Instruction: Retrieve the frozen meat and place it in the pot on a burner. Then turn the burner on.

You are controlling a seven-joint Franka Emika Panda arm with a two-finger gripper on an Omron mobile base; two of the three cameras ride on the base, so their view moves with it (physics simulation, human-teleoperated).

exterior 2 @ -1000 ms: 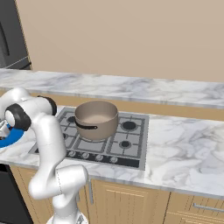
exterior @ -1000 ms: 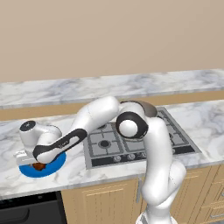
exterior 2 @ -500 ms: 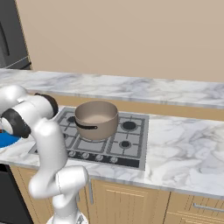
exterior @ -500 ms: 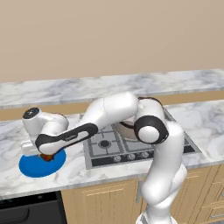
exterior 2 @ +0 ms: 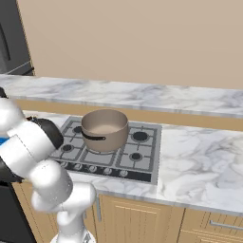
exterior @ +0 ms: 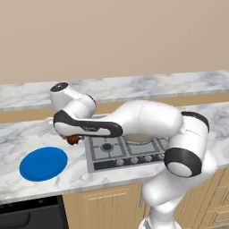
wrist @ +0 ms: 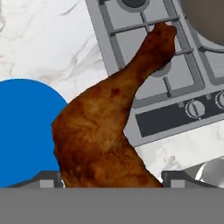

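A round blue plate (exterior: 43, 163) sits flat on the marble table (exterior: 27, 134), just left of the grey gas stove (exterior 2: 124, 156). Row of knobs (exterior 2: 95, 169) along the stove's front edge, wooden cabinets (exterior 2: 142, 220) underneath.

One drumstick (wrist: 105, 131), one pot (exterior 2: 104, 129), one blue plate (exterior: 43, 163) (round), one stove (exterior 2: 137, 156)
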